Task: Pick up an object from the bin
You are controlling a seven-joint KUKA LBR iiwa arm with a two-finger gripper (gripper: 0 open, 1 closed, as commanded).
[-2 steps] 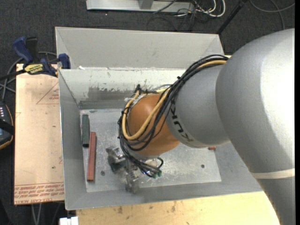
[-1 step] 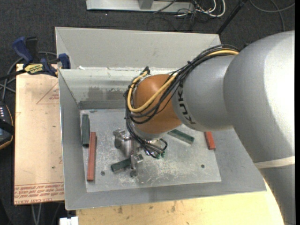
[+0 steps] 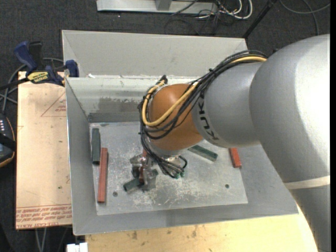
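In the camera view, the arm [image 3: 262, 109] reaches in from the right and bends down into the grey metal bin [image 3: 210, 189]. Its orange cover [image 3: 176, 117], wrapped in black and yellow cables [image 3: 236, 61], hangs above the middle of the floor. The jaws are low over the floor, left of centre and toward the near wall. They are right at a small dark green block [image 3: 130, 185], which lies tilted just to their lower left. Whether the jaws are open or closed, or have hold of that block, cannot be told.

By the left wall a dark green bar [image 3: 95, 145] lies lengthwise. A long reddish-brown bar [image 3: 102, 175] lies just beside it and nearer the front. On the right a green bar [image 3: 205, 152] shows from under the cover. A small red block [image 3: 235, 157] lies apart from it, farther right.
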